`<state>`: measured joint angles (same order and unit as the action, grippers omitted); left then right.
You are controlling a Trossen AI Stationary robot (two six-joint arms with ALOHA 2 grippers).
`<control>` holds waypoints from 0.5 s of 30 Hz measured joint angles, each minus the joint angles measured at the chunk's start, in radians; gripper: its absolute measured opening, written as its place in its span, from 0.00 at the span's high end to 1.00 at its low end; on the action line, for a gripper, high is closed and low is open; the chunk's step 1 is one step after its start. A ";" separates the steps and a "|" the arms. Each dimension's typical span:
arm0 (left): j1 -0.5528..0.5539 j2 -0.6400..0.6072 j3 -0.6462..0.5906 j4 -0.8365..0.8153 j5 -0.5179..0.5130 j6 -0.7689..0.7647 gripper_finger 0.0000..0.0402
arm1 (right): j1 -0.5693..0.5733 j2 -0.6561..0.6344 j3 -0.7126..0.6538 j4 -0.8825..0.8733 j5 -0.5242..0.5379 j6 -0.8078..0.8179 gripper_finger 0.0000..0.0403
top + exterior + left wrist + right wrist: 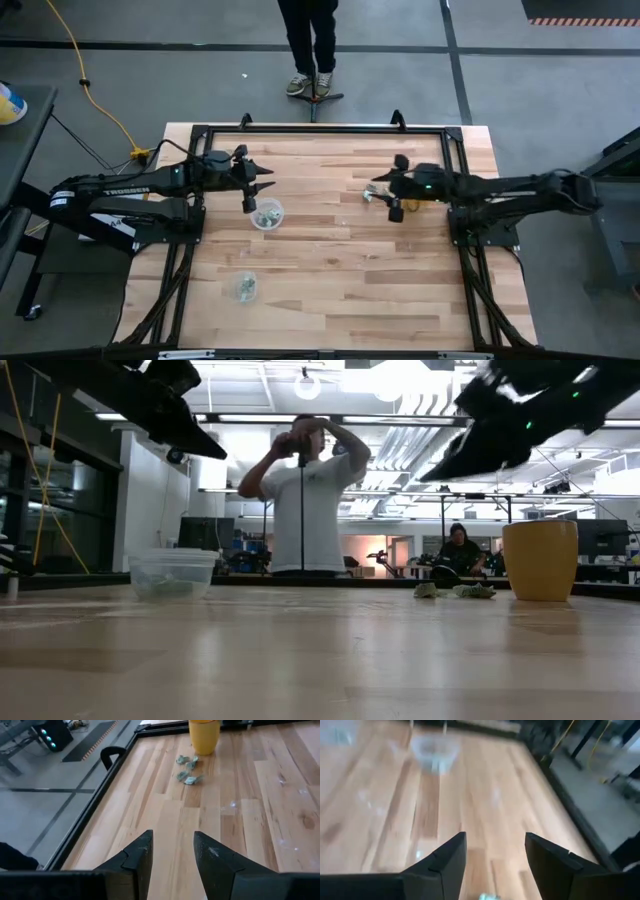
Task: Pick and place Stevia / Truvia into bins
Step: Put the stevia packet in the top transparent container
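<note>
Left gripper (250, 190) fingers spread, empty, hovering just beside and over near cup (267, 214) holding packets | second cup (245, 287) well below it | right gripper (385, 196) fingers spread, empty | loose Stevia packets (186, 769) just beside its tips, by a yellow cup (204, 736)

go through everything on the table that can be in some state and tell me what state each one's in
left gripper: open, empty, above the near cup.
right gripper: open, empty, over the loose packets.
near cup: upright, packets inside.
far cup: upright, packets inside.
loose packets: lying on the wood, not binned.
yellow cup: upright.
</note>
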<state>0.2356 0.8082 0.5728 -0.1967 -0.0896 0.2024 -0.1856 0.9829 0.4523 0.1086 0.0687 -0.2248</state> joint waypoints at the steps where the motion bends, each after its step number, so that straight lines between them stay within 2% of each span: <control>1: 0.000 0.000 0.000 -0.002 0.000 -0.001 0.56 | 0.000 0.039 0.006 -0.001 0.000 -0.002 0.52; 7: 0.000 -0.026 -0.009 -0.042 0.000 0.010 0.56 | 0.000 0.213 0.041 -0.021 0.033 0.010 0.53; 15: 0.000 -0.290 -0.230 0.130 0.023 -0.034 0.56 | 0.000 0.269 0.080 -0.070 0.033 0.049 0.53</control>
<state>0.2358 0.5186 0.3431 -0.0664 -0.0668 0.1681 -0.1860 1.2518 0.5324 0.0388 0.1020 -0.1757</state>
